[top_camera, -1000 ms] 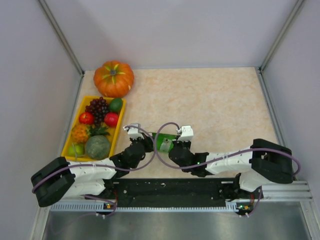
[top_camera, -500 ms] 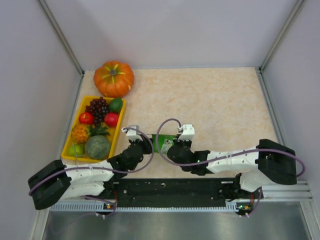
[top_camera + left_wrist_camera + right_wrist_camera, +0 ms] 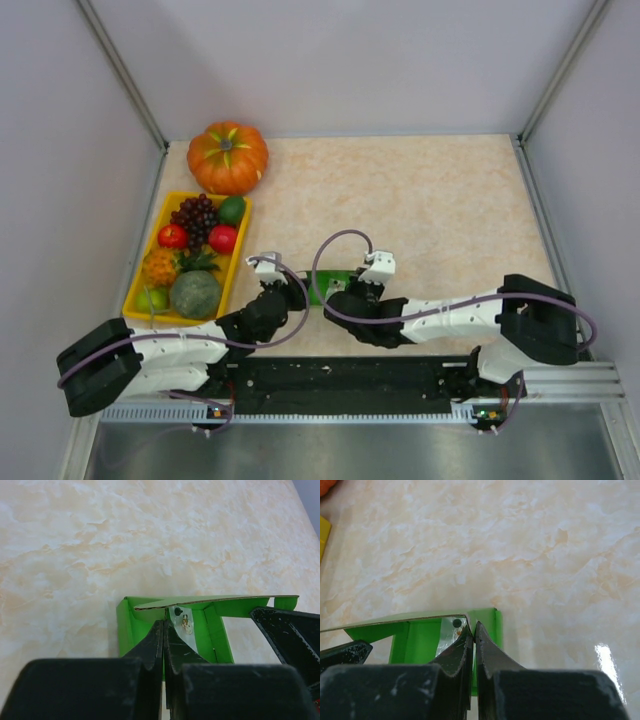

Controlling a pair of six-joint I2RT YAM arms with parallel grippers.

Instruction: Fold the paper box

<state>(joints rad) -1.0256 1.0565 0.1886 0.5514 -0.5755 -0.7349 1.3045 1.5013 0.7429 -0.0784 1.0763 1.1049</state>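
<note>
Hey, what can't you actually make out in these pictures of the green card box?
- Top view: left gripper and right gripper hide most of the bright green card paper box; shape unreadable.
- Left wrist view: shut fingers cover its near wall; any pinch unclear.
- Right wrist view: same.

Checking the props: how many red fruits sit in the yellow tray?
2. One red fruit lies left of the grapes; the other lies right of them, by the right wall of the tray. More may be hidden underneath.
</note>
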